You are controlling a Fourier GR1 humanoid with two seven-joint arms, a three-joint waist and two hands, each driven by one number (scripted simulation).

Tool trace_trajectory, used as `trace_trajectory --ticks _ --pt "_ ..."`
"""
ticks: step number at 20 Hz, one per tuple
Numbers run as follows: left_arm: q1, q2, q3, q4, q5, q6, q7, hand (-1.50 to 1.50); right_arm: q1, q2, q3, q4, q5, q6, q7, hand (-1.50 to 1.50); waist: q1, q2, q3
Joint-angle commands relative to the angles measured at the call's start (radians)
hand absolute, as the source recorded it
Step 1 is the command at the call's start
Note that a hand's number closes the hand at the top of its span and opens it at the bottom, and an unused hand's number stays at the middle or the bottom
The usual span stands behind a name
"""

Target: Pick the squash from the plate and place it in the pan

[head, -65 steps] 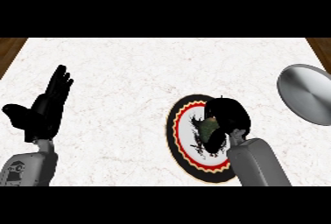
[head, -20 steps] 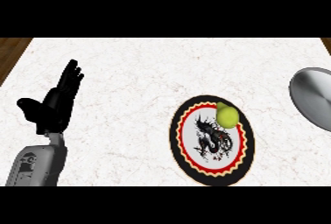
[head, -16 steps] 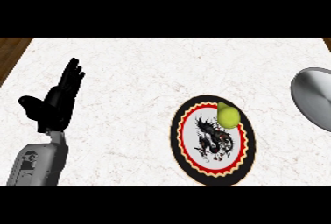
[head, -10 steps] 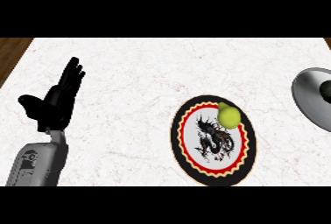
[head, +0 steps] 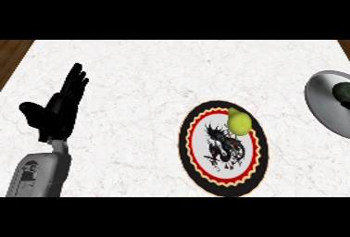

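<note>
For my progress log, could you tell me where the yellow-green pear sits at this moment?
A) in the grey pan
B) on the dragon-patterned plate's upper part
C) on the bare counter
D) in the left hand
B: the pear lies on the upper part of the plate, apart from the pan and the open left hand.

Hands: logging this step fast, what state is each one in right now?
Left hand: open, fingers straight, holding nothing, resting at the view's left.
Right hand: out of view; its state cannot be told.
</note>
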Motion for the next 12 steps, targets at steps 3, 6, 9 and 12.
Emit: trace_trajectory --ticks 3,6,9,12 --pt "0.021 0.029 0.032 -0.026 0.019 -0.014 0.006 0.0 0.027 -0.046 -0.117 0.006 -0.154 0.103 -0.12 -1.5 -0.016 -0.009 -0.003" --pt "0.078 0.009 0.017 -0.017 -0.001 -0.004 -0.036 0.0 0.09 -0.041 -0.138 -0.011 -0.22 0.269 -0.174 -1.5 -0.042 -0.019 -0.006" --pt "0.034 0.025 0.03 -0.04 -0.001 0.013 0.041 0.0 0.195 -0.045 -0.144 -0.056 -0.267 0.408 -0.241 -1.5 -0.059 -0.025 -0.007" --pt "0.007 0.06 0.076 0.016 0.023 -0.007 0.029 0.0 0.243 0.011 -0.126 -0.151 -0.29 0.463 -0.242 -1.5 -0.082 -0.033 -0.011"
